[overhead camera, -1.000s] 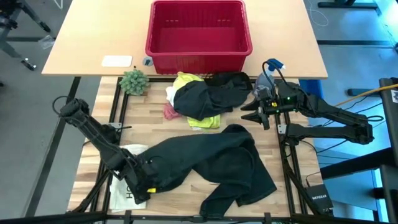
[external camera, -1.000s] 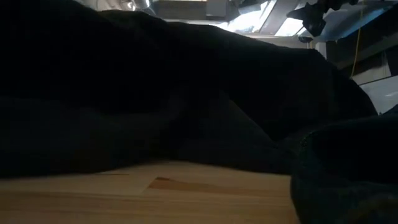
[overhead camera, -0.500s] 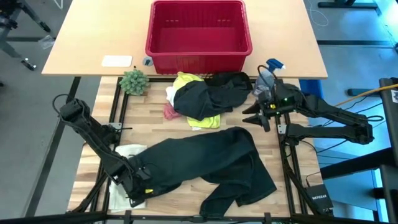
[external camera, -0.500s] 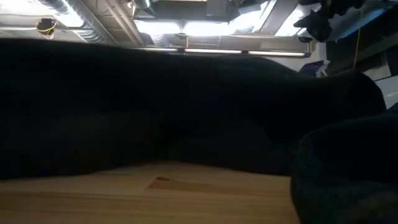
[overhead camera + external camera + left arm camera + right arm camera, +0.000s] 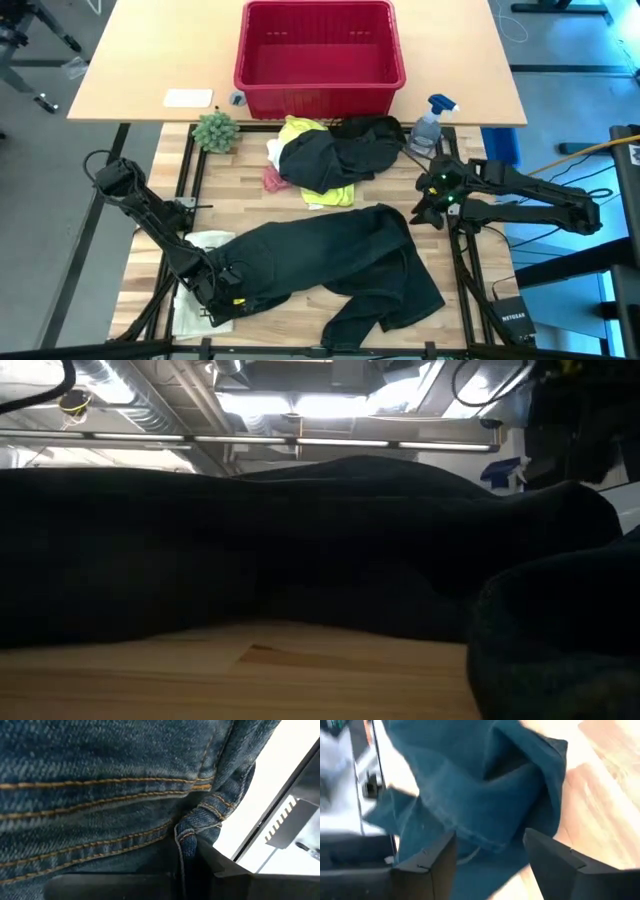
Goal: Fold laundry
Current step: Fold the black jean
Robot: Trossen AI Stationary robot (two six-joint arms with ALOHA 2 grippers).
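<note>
— Trousers [image 5: 330,265] first: where do they lie?

— Spread dark across the wooden table [image 5: 465,290], on the near side of the red basket [image 5: 320,50] and well apart from it, waistband toward the left arm, legs trailing toward the right arm's side. In the low view they form a wide dark band across the middle.

— And the left gripper [image 5: 222,298]?

— At the waistband end, farthest from the basket, fingers pressed together on the trousers; its wrist view shows blue denim seams with orange stitching [image 5: 115,795] pinched right at the fingers (so the cloth is denim, dark only from above).

— The right one?

— The right gripper [image 5: 428,212] hovers just off the trousers' far corner, fingers spread, holding nothing. Its wrist view shows both fingers [image 5: 427,862] apart over a rumpled fold of the cloth.

— The rest of the laundry?

— Heaped just in front of the basket: a second dark garment [image 5: 340,150] on top of a yellow T-shirt [image 5: 335,192], a pink cloth [image 5: 273,181] and a white cloth [image 5: 274,152] at the heap's left edge.

— Anything else nearby?

— A small green plant [image 5: 215,130] beside the basket's left corner, a spray bottle [image 5: 430,122] beside its right, and a flat white item [image 5: 195,300] partly under the waistband.
</note>
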